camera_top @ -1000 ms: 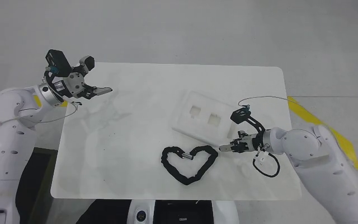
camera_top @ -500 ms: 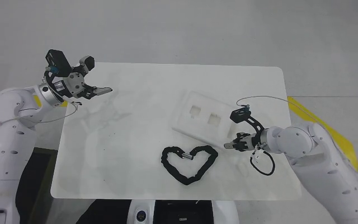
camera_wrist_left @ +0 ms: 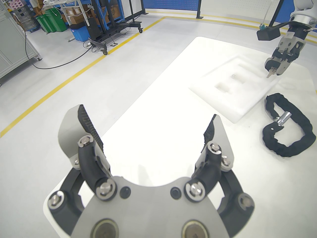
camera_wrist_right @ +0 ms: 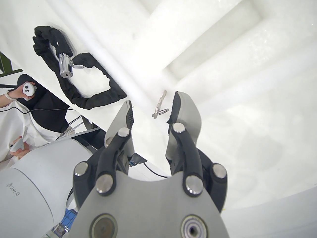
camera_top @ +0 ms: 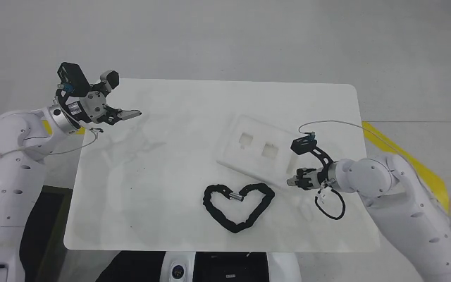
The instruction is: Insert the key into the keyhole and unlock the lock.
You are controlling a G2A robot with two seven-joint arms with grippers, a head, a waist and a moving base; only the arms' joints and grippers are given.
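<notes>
seemingly everything turns on the gap between key and lock. from above, the right gripper (camera_top: 291, 182) is at the near right corner of the white foam tray (camera_top: 236, 151). the lock (camera_top: 239, 215), a black sleeved chain curled into a heart on the table (camera_top: 155, 176), lies near, off to that gripper's left, with its metal cylinder (camera_top: 224, 192) lying roughly crosswise. the left gripper (camera_top: 125, 113) hangs well apart at the far left corner, so the right arm is plainly the nearer one.

in the left wrist view the left gripper's fingers are spread wide around nothing. across the table the key (camera_wrist_left: 269, 74) pokes out past the right gripper's tips, at the tray's corner, with the lock close by.

in the right wrist view the right gripper's jaws stand partly open. the key lies between them, its long axis running along the fingers and its ring end close against one pad (camera_wrist_right: 174, 107). whether that pad touches it i cannot tell, and nothing clamps it. the cylinder's end face looks roughly toward this gripper, past the tray's edge.
</notes>
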